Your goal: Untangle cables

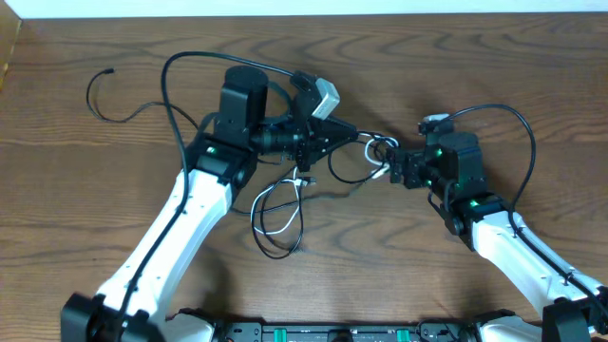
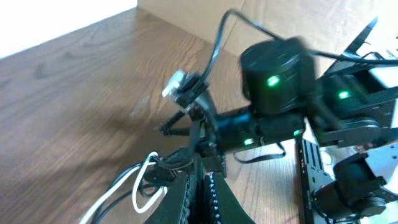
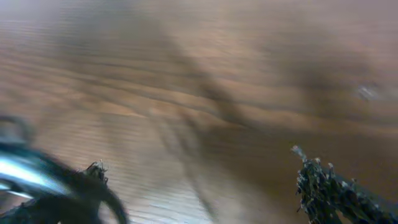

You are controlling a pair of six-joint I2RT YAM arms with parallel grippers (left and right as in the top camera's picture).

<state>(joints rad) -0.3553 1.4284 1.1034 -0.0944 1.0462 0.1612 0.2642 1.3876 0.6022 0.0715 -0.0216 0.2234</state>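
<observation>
**Overhead:** The left fingers point(image 1: 350, 134) are closed on a black strand of the cables point(image 1: 277, 214). The cables lie at the centre of the worktop point(image 1: 95, 209). Black and white loops sit nearer, and a knot point(image 1: 380, 150) sits farther right. The right fingers point(image 1: 392, 171) stand open just right of the knot.

**Left wrist:** The closed fingers sit at the bottom edge, and a black strand rises from between them. A white loop point(image 2: 140, 183) lies just to their left.

**Right wrist:** This view is blurred. The fingers stand wide apart with bare worktop between them. A pale strand point(image 3: 22, 171) shows at the left edge; whether it touches a finger cannot be told.
</observation>
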